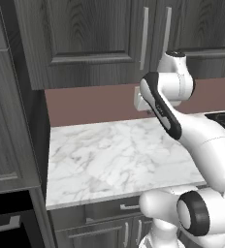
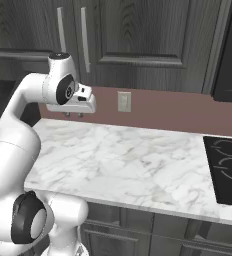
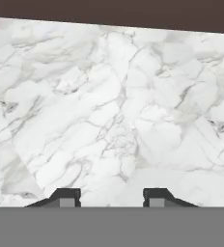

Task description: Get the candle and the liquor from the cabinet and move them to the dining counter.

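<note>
The cabinet (image 1: 85, 38) (image 2: 138, 35) hangs on the wall above the counter. It is dark grey wood grain, both panelled doors are shut, and the two silver bar handles (image 2: 84, 40) stand side by side. The candle and the liquor are hidden. The dining counter is out of view. My gripper (image 2: 73, 115) points down over the left part of a marble counter, just below the cabinet's handles. In the hand view the gripper (image 3: 110, 198) is open, its two dark fingertips (image 3: 65, 197) set apart with only bare marble between them.
The white marble counter (image 1: 100, 155) (image 2: 138, 160) runs along a maroon backsplash (image 2: 178, 110) that carries a wall outlet (image 2: 124, 101). A black cooktop (image 2: 228, 170) sits at its right end. A tall dark cabinet (image 1: 8, 121) bounds the left side, and drawers (image 1: 114, 208) lie below.
</note>
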